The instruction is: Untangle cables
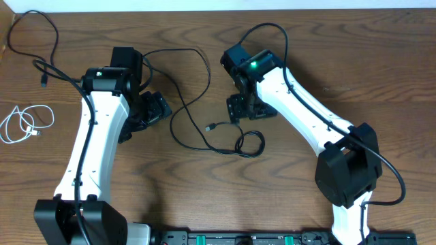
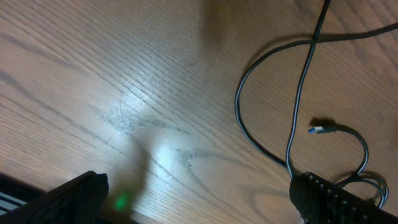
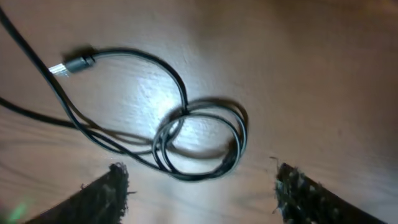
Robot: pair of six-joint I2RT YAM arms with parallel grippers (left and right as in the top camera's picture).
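A thin black cord with a small metal plug [image 3: 241, 134] lay on the brown wooden table [image 1: 381, 61] between the arms, its tail wound into a small coil. The right gripper [image 3: 200, 171] hung over that coil, fingers apart and clamping nothing. The left gripper [image 2: 196, 183] stood wide open beside the cord's larger loop.

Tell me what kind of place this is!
Probably a robot lab or test bench, not a home. A left arm and a right arm stand at a wooden table, loose black cables and a coiled white cable lie on it, and an equipment rail runs along the near edge.
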